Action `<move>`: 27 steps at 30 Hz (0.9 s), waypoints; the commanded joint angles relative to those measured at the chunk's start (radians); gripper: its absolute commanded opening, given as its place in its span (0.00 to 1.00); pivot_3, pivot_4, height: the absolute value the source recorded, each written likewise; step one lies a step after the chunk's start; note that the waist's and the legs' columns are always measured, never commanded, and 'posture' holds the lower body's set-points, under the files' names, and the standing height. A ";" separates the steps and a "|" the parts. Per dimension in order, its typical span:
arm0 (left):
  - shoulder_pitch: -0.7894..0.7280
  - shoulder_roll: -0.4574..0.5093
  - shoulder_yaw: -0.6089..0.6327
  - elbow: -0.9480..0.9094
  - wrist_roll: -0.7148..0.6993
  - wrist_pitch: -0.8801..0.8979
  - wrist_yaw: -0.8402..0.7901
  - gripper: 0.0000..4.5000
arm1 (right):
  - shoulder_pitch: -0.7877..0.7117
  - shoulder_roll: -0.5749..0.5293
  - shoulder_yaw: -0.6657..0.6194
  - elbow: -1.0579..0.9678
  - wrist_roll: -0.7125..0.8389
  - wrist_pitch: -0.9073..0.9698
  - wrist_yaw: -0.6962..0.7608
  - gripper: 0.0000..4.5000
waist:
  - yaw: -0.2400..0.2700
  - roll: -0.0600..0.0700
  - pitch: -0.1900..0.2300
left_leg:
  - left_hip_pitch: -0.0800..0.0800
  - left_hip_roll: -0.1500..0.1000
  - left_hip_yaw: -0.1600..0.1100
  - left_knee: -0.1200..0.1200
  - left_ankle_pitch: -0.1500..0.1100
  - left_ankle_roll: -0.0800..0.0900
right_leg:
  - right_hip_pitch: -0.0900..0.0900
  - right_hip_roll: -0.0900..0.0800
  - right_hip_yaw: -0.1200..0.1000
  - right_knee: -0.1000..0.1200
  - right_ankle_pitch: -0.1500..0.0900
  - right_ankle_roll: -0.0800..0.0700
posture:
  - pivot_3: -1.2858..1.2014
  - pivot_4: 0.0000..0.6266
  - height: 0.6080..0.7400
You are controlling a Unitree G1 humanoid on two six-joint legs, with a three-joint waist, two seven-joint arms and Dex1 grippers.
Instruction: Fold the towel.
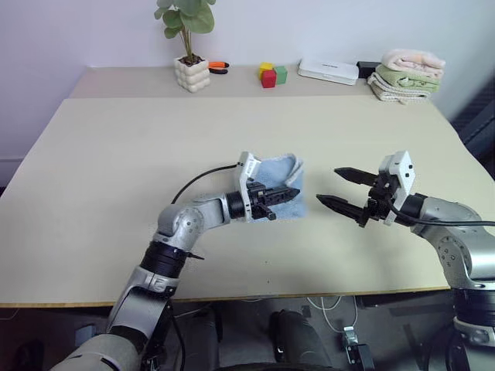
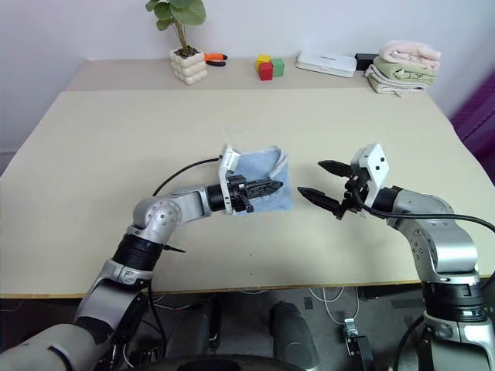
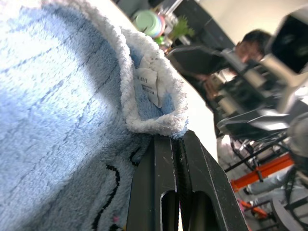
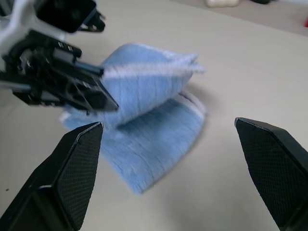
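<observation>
The light blue towel [image 1: 283, 171] lies in the middle of the table, with one edge lifted and folded partway over the rest. My left gripper [image 1: 290, 192] is shut on that pale hem, seen up close in the left wrist view [image 3: 177, 139] beside the small white tag [image 3: 149, 82] and a dark printed mark [image 3: 113, 183]. The right wrist view shows the raised flap [image 4: 149, 79] hanging above the lower layer. My right gripper [image 1: 331, 185] hovers open just to the right of the towel, holding nothing.
Along the table's far edge stand a potted plant [image 1: 191, 73], an orange-handled tool [image 1: 219, 66], coloured blocks [image 1: 271, 74], a white box [image 1: 329, 71] and a stack of folded towels [image 1: 406, 75]. Bare tabletop [image 1: 116, 154] surrounds the blue towel.
</observation>
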 commanded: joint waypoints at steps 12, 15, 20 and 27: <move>-0.005 -0.062 0.015 -0.011 0.098 -0.007 -0.124 0.89 | -0.002 -0.017 -0.035 -0.050 0.019 -0.013 -0.040 1.00 | 0.001 0.000 0.000 | 0.000 0.000 0.000 0.000 0.000 0.000 | 0.000 0.000 0.000 0.000 0.000 0.000 | 0.52 0.24 1.00; 0.009 -0.043 0.037 -0.085 0.077 -0.021 -0.168 0.99 | -0.033 -0.002 -0.025 -0.036 0.021 -0.019 -0.050 1.00 | -0.001 0.000 0.000 | 0.000 0.000 0.000 0.000 0.000 0.000 | 0.000 0.000 0.000 0.000 0.000 0.000 | 0.52 0.24 1.00; 0.005 -0.024 0.192 -0.142 -0.003 0.012 -0.112 0.99 | -0.111 0.082 0.011 -0.023 0.011 -0.032 -0.116 1.00 | -0.003 0.001 0.000 | 0.000 0.001 -0.001 0.000 0.000 0.000 | 0.000 0.001 0.000 0.002 0.001 0.002 | 0.52 0.24 1.00; 0.021 -0.039 0.293 -0.072 0.111 -0.151 0.050 0.46 | -0.199 0.286 0.115 0.029 -0.138 -0.138 -0.343 0.46 | 0.002 0.001 0.000 | 0.000 0.000 -0.001 0.001 0.000 0.000 | 0.000 0.001 0.000 0.004 0.001 0.004 | 0.52 0.24 1.00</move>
